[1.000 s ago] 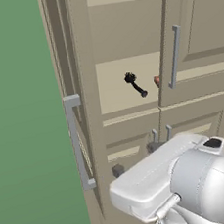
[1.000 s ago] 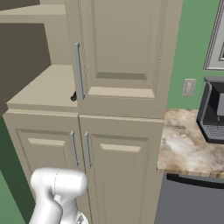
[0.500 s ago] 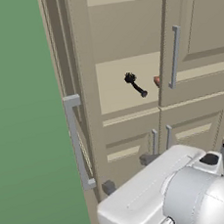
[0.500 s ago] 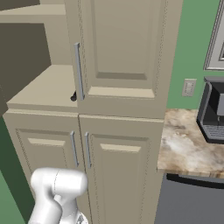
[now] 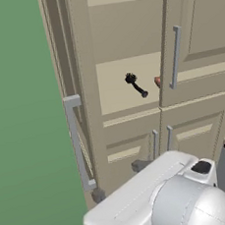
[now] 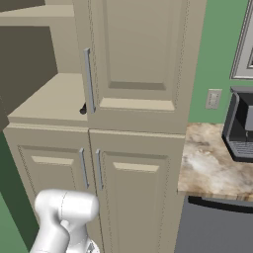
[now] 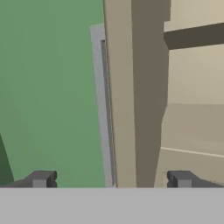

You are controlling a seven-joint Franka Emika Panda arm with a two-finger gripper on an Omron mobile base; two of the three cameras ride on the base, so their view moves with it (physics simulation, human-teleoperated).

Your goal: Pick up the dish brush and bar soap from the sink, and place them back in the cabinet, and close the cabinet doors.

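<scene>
The white arm with dark joints [image 5: 184, 200] rises low in both base views, its bulky link close to the cameras. In the hand view the claw [image 7: 111, 179] stands spread wide, its two dark fingertips [image 7: 41, 178] far apart and gripping nothing.

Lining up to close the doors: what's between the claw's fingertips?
In the hand view, the open left cabinet door's edge and its grey bar handle stand between the claw's fingertips.

open left door [image 7: 131, 100] edge-on ahead, apparently free room either side
</scene>
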